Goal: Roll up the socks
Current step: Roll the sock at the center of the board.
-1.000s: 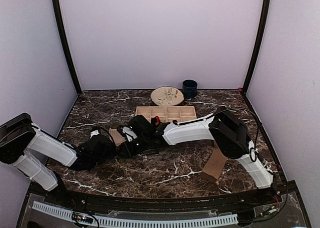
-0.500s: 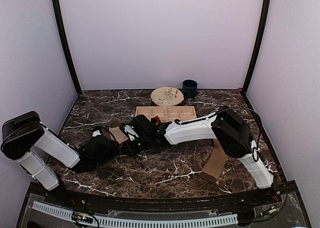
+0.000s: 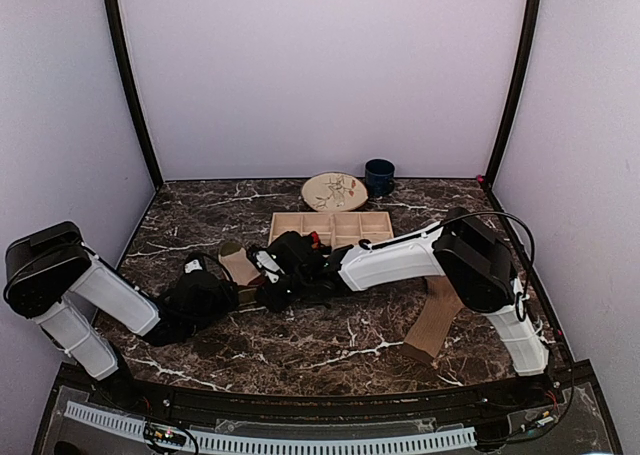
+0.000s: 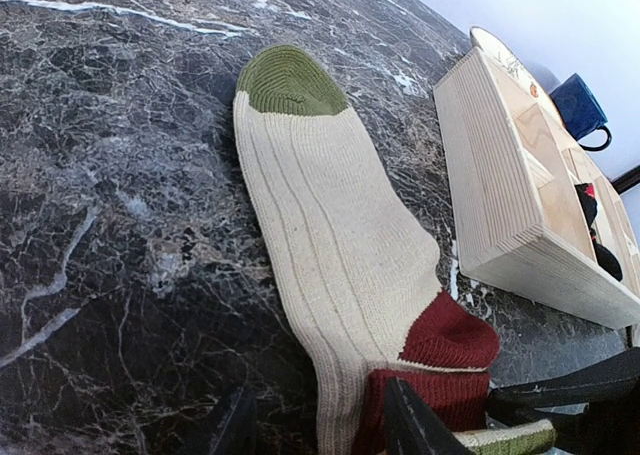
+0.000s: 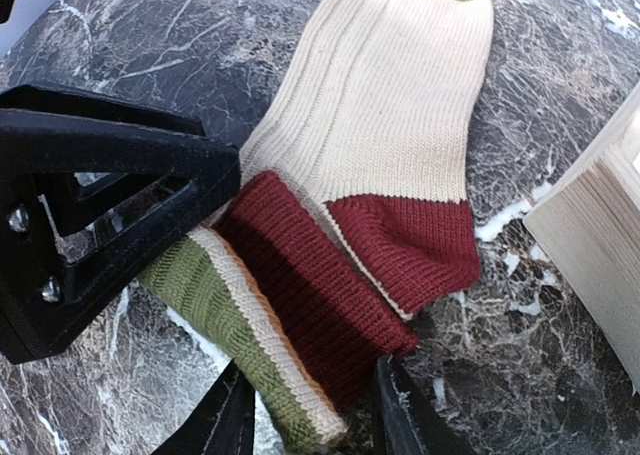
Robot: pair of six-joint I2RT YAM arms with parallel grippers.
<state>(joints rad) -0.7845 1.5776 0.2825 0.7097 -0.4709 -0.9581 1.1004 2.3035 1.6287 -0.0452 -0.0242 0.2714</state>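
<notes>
Just left of the wooden tray (image 4: 500,175), the cream sock (image 4: 330,245) lies flat on the table (image 3: 330,345). Its green toe points toward the far end of the tray and its maroon heel lies near the tray's close corner. The cuff end, maroon with a green band, is folded back over the heel, which looks like the first turn of a roll.

The left gripper (image 4: 318,417) sits at this folded end on the side away from the tray. Its fingers are apart, one over bare table and one over the maroon fold, probably to pin the fabric so the turn does not spring open.

The right gripper (image 5: 310,415) comes in from the tray side. Its fingers straddle the doubled cuff closely, but I cannot tell whether they pinch it or only flank it. Working from opposite sides should keep the fold square as it is rolled toward the toe.

A tan sock (image 3: 432,320) lies well right of the tray, unrolled. Most of the task therefore appears to remain.
</notes>
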